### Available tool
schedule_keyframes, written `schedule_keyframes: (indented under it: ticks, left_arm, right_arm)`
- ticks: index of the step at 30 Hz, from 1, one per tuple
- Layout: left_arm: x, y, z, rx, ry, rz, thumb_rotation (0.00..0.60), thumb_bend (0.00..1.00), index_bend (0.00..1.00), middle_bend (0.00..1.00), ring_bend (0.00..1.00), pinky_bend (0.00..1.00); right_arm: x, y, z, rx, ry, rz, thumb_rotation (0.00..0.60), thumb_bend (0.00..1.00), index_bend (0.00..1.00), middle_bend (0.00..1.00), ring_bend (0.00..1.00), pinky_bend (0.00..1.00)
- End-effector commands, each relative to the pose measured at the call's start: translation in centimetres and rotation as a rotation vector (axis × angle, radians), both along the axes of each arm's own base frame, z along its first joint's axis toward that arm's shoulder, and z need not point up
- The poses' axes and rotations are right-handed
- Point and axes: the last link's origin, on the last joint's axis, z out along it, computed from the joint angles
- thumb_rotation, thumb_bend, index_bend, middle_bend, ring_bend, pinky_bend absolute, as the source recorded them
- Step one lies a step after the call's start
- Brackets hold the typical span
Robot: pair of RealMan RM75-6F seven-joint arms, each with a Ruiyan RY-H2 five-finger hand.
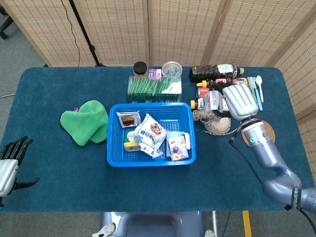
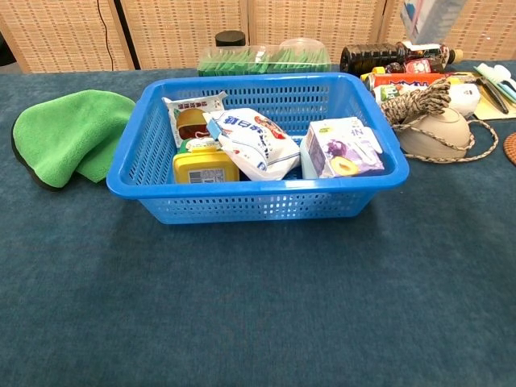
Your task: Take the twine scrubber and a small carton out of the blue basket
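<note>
One blue perforated plastic basket [image 2: 242, 205] holds five items: one purple-printed small carton [image 2: 343, 149], one white snack bag [image 2: 251, 143], one yellow box [image 2: 205, 165], one small white pack with a brown picture [image 1: 128, 119], and one more item, not clear enough to tell. One twine scrubber [image 2: 431, 121], pale dome with a braided rope knot and loop, lies on the blue table [image 2: 242, 322] just right of the basket, outside it. The right hand [image 1: 239, 101] holds a second white small carton [image 1: 212, 100] above the bottles, clear of the basket. The left hand [image 1: 11, 160] is low at the table's left edge, holding nothing; fingers look loosely spread. One green folded cloth [image 1: 86, 121] lies left of the basket.
</note>
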Motion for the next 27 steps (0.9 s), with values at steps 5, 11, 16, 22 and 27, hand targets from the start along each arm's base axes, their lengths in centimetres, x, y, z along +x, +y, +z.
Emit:
schedule_keyframes:
  ticks: [5,11,16,22,27]
  left_arm:
    - [0.1,0.0,-0.1,-0.005,0.002,0.000,0.600,0.00,0.00,0.00,0.00,0.00]
    - [-0.1,0.1,0.0,0.001,0.000,0.009,0.600,0.00,0.00,0.00,0.00,0.00]
    - [-0.1,0.2,0.0,-0.003,0.001,0.010,0.600,0.00,0.00,0.00,0.00,0.00]
    - [-0.1,0.2,-0.1,-0.003,0.002,0.014,0.600,0.00,0.00,0.00,0.00,0.00]
    - [0.0,0.2,-0.3,-0.013,0.008,0.012,0.600,0.00,0.00,0.00,0.00,0.00]
  right_arm:
    - [-5.0,1.3,-2.1,0.075,0.078,-0.081,0.600,0.56,0.55,0.50,0.47,0.59]
    - [-7.9,2.2,-3.2,0.119,0.145,-0.122,0.600,0.56,0.55,0.50,0.47,0.59]
    - [-9.8,3.0,-3.6,0.144,0.179,-0.157,0.600,0.56,0.56,0.51,0.47,0.59]
    - [-11.4,4.5,-4.0,0.178,0.193,-0.176,0.600,0.56,0.56,0.51,0.47,0.59]
    - [-11.7,4.9,-4.7,0.203,0.168,-0.183,0.600,0.56,0.55,0.51,0.47,0.59]
